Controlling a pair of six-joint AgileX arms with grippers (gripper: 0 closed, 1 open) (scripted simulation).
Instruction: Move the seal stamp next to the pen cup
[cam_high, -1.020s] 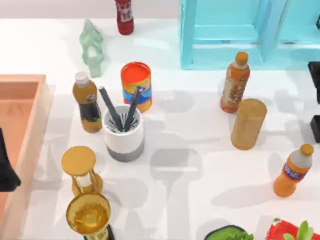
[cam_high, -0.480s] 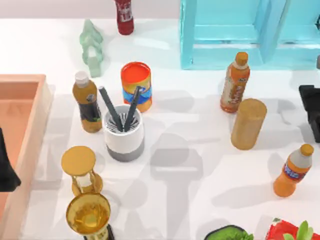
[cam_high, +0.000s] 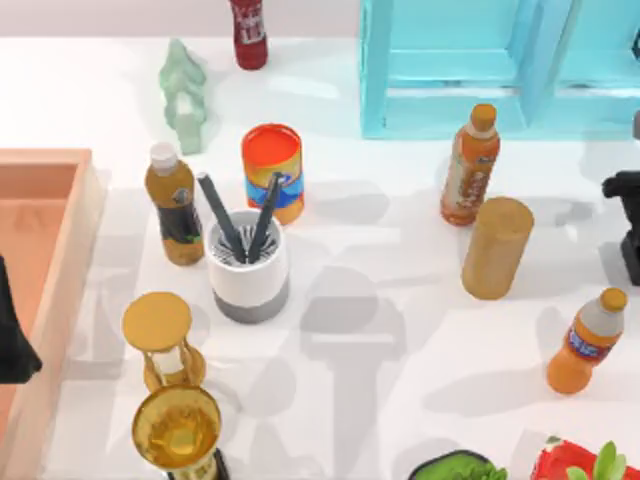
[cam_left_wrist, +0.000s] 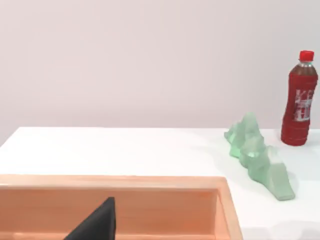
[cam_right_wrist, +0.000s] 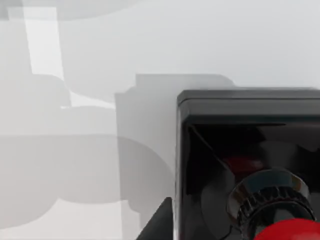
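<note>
Desk (cam_high: 400, 400), white, crowded: pen cup (cam_high: 247, 268) stands left of centre, white with grey band and two dark pens, bare space just to its right; right claw (cam_high: 628, 215) at the right edge, spread or pressed together I cannot tell; left arm parked at the left edge. Step in hand, by my judgement: approach, no grasp yet; next move calls for descending onto the knob. Seal stamp (cam_right_wrist: 250, 165), close below the right wrist camera: black square base, ribbed metal collar, glossy red knob.

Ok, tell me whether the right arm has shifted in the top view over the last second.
Yes. The right arm at the table's right edge has crept further in toward the tan wooden cylinder, which has stayed put.
</note>
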